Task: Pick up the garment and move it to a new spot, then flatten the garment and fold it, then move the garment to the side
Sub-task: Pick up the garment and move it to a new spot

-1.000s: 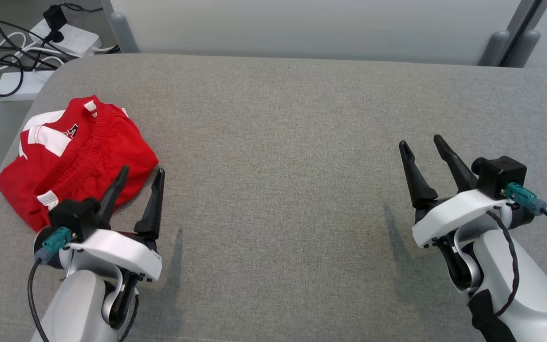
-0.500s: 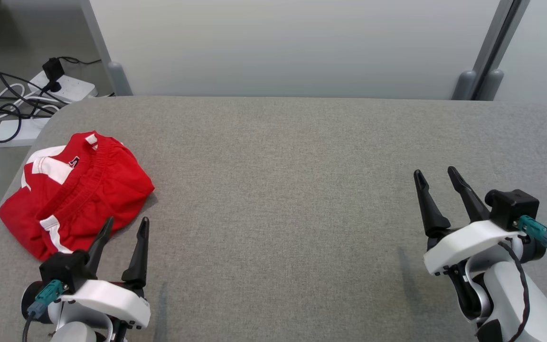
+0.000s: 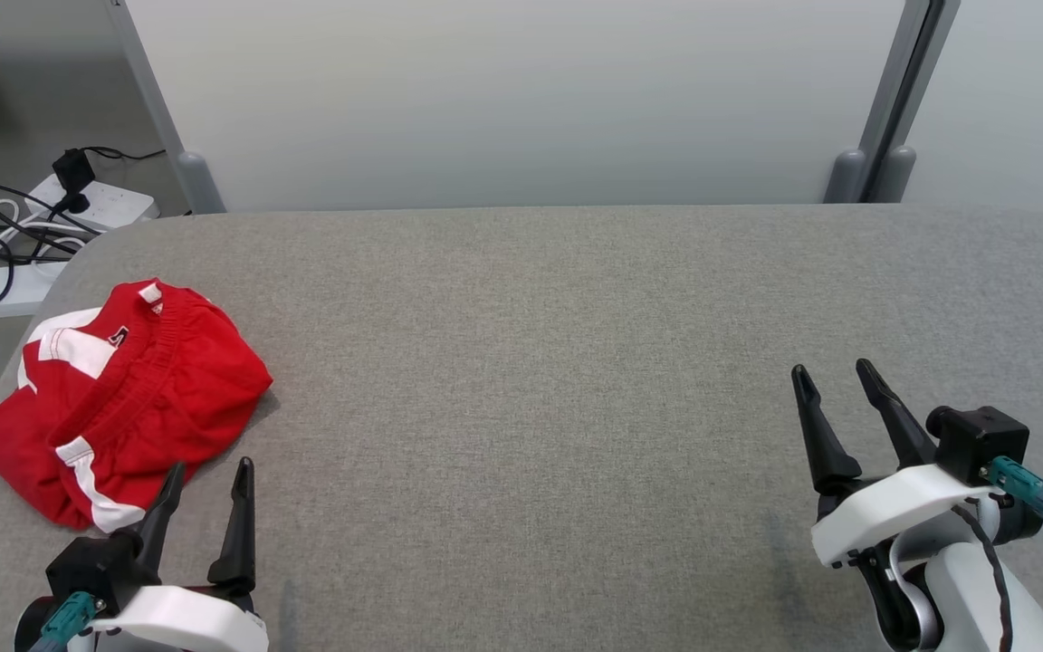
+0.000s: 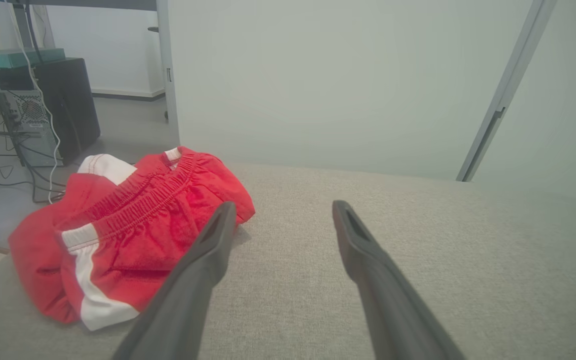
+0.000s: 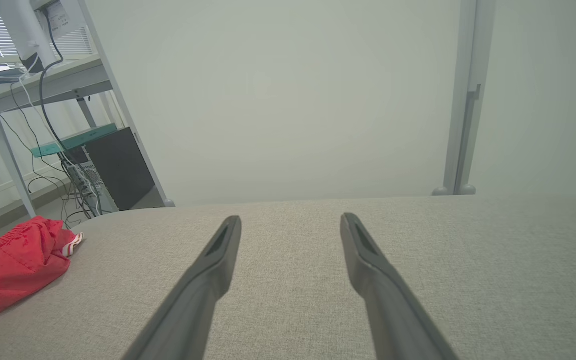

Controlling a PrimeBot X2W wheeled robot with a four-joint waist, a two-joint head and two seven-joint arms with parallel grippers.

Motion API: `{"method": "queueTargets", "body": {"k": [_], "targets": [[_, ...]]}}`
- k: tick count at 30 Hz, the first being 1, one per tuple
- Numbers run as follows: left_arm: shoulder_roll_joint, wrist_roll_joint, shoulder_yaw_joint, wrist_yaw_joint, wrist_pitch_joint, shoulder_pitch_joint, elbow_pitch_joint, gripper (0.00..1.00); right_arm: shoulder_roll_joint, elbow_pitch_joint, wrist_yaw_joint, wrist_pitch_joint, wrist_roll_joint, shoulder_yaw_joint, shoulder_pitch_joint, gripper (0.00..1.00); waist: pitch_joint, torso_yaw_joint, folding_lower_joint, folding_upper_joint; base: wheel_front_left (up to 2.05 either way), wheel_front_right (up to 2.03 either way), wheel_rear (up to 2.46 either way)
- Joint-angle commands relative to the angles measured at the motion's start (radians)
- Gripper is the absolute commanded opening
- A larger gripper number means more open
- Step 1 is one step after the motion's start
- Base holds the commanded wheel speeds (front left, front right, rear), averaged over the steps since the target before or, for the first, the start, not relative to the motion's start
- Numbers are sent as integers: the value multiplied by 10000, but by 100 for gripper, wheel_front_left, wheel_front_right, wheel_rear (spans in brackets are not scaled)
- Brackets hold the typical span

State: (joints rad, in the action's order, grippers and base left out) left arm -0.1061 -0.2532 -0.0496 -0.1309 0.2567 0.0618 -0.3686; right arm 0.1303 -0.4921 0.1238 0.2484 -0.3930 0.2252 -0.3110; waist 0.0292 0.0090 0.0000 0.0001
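The garment [image 3: 123, 398] is a crumpled pair of red shorts with white stripes and an elastic waistband, lying near the left edge of the grey padded table [image 3: 531, 362]. In the left wrist view the garment [image 4: 128, 235] sits just left of and beyond my fingers. My left gripper [image 3: 209, 471] is open at the lower left, its left tip just overlapping the garment's near edge, holding nothing. My right gripper [image 3: 834, 376] is open at the lower right, far from the cloth, over bare fabric. The right wrist view has the garment [image 5: 13, 265] at its far left.
A pale wall panel [image 3: 521, 100] stands along the table's far edge. Power strips and cables [image 3: 23, 235] lie on the floor beyond the left corner. A dark computer case [image 4: 48, 110] sits under a desk to the left.
The head camera has tilted up, so the whole scene sits lower in the picture. Both grippers have pulled back toward me; the left one now only just overlaps the garment. Both stay open.
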Motion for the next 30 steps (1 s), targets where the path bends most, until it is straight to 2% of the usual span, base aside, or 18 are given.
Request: {"method": "queueTargets", "body": {"k": [1,14,23,30], "targets": [[-99,120,-391,2,51,283,260,100,30,339,69,134,154,106,-90,100,-10,129,0,-1,0,0,0],[98,445,-950,2,51,391,111,100,-152,245,69,134,-17,772,-282,100,-143,1677,0,-1,0,0,0],[122,521,-1364,2,51,483,-236,100,-319,76,69,134,-284,1465,-370,100,-341,3122,0,-1,0,0,0],[-287,-115,-852,2,51,735,-498,100,-359,-18,69,134,-346,1865,-603,100,-603,3158,0,-1,0,0,0]]}}
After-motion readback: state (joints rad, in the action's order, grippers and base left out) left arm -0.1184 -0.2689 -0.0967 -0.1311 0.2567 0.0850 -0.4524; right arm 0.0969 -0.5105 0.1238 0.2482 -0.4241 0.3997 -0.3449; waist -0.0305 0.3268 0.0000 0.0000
